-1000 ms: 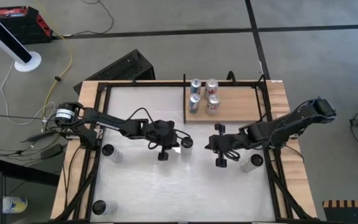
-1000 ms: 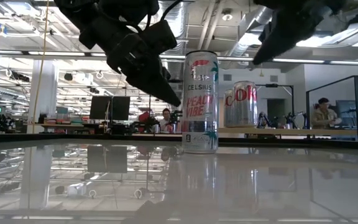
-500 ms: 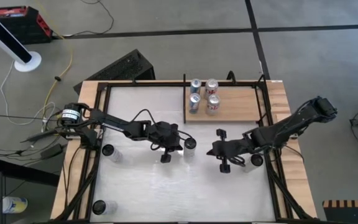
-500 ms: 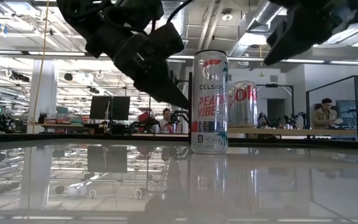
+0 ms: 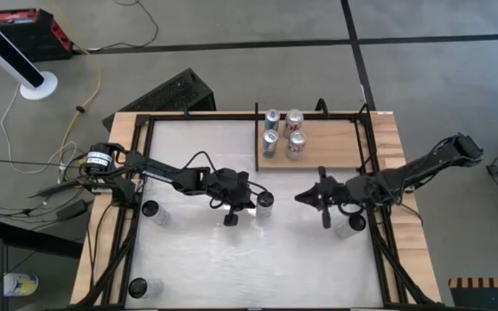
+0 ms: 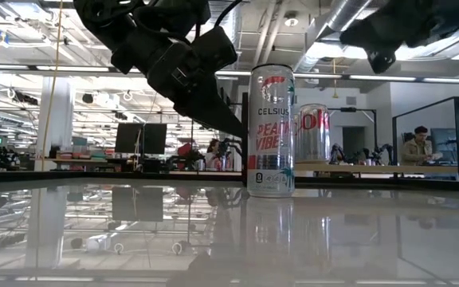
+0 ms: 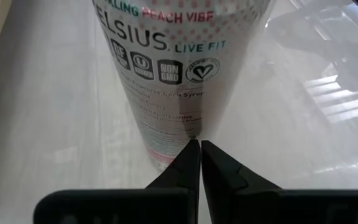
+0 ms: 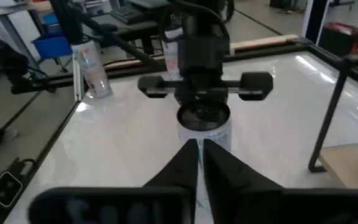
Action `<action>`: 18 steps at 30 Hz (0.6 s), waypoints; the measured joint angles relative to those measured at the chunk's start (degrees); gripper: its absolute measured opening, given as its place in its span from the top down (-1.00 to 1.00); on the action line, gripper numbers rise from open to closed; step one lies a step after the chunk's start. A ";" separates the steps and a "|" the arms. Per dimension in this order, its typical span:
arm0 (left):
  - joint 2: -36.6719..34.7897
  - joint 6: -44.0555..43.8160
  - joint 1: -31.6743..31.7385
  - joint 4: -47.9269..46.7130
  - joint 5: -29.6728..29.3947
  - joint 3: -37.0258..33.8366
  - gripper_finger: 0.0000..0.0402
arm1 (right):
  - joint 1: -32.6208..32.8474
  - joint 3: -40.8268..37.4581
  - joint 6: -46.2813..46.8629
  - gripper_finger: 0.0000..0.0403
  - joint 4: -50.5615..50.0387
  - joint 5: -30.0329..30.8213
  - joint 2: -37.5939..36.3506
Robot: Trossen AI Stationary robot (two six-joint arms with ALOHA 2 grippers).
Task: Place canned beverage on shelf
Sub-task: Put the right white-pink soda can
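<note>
Four cans (image 5: 284,134) already standing on the shelf (image 5: 331,147) from above; a Celsius can (image 5: 264,200) upright on the table (image 5: 232,259), just short of the shelf, between left gripper (image 5: 251,200) and right gripper (image 5: 304,198). Judged mid-pickup: no grasp yet. Next move calls for spreading one set of fingers around the can, then lifting it to the shelf.

Low view: left gripper tip right beside the can's side, contact unclear.

Left wrist: fingers pressed together, holding nothing, pointed at the can's base.

Right wrist: fingers nearly together, empty, short of the can.
</note>
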 joint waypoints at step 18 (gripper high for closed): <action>0.00 1.38 0.04 1.13 0.09 0.00 1.00 | -1.59 6.04 -2.71 -0.06 4.79 2.93 12.91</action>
